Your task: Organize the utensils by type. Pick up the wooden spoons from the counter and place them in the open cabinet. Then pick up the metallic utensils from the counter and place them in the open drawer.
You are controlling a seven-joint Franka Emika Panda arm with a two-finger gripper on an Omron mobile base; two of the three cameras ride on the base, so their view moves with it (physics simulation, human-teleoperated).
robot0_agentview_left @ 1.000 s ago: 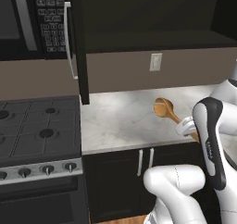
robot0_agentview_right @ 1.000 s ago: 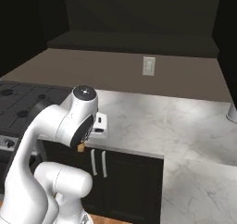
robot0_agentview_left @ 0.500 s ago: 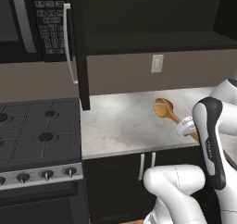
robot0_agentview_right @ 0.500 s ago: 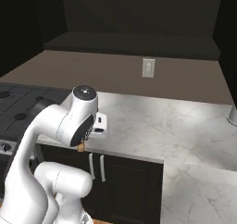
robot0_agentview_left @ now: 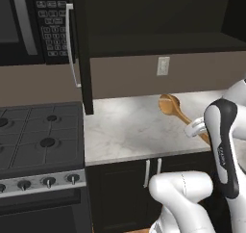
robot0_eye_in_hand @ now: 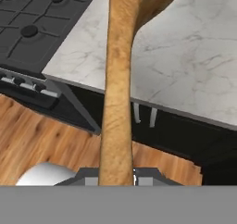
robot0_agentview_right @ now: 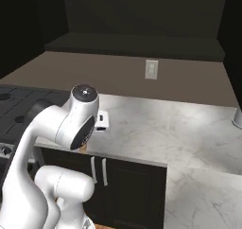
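From the left base view, a wooden spoon [robot0_agentview_left: 174,110] hangs in the air above the white marble counter [robot0_agentview_left: 129,131], bowl pointing away from the arm and handle running back into the gripper [robot0_agentview_left: 198,128], which is clamped on that handle. In the hand view the handle [robot0_eye_in_hand: 118,93] runs straight up from between the narrowly set jaws, looking stiff, light and hardly fragile. Held this far down the handle, the long spoon would probably pivot or slip, so a firmer hold nearer its middle seems safer.

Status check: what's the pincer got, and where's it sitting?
Pincer shut on wooden spoon, gripping the handle. Spoon lifted, bowl over the counter, right of the stove. Open cabinet above; nothing seen blocking.
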